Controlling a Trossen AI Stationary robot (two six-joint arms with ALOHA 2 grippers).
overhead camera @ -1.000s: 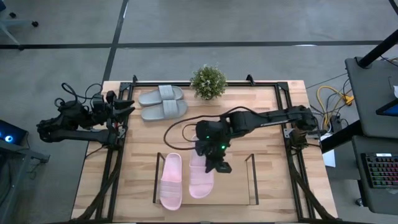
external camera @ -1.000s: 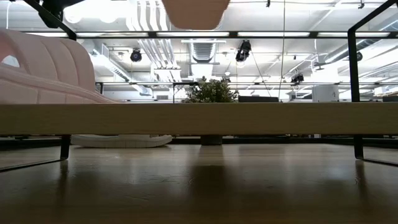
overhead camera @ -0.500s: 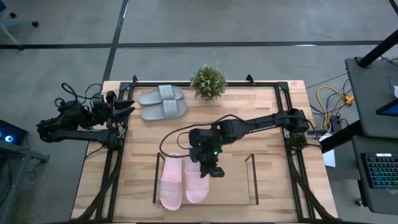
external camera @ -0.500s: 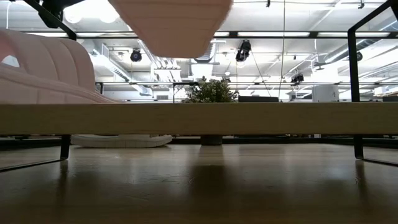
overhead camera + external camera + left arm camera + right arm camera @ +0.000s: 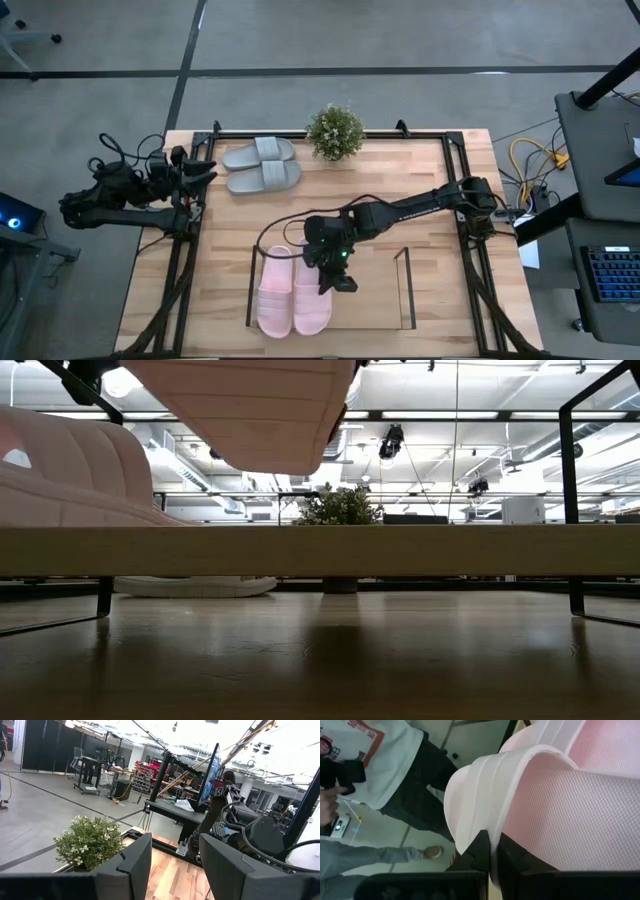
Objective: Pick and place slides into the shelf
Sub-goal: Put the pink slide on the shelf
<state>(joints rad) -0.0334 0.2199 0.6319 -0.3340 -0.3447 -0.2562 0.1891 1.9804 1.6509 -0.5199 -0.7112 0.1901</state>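
Observation:
One light pink slide [image 5: 275, 295] lies on the shelf's wood base [image 5: 450, 550], at the left end of the shelf [image 5: 405, 290]. My right gripper [image 5: 332, 280] is shut on the second pink slide [image 5: 314, 302], which hangs just to the right of the first one; the low view shows its sole [image 5: 250, 410] above the base. The two grey slides [image 5: 262, 165] lie side by side on the table at the far left. My left gripper [image 5: 175, 857] waits open at the table's left edge [image 5: 208, 170]. My right gripper pinches the edge of the pink slide's wide strap [image 5: 487, 827] between its two fingers [image 5: 510, 855]. The fingers slant down from the table's far right. The slide is lifted clear of the shelf's base, tilted, with its length running near to far.
A small potted plant [image 5: 335, 130] stands at the table's far edge. A black metal frame [image 5: 455, 160] runs around the table. The shelf's right half shows bare wood [image 5: 375, 295]. A person [image 5: 395, 765] stands beyond the table.
My right gripper has come down and toward the table's near left with the pink slide. The slide has sunk closer to the shelf's base, beside the first pink slide, and stays clear of it.

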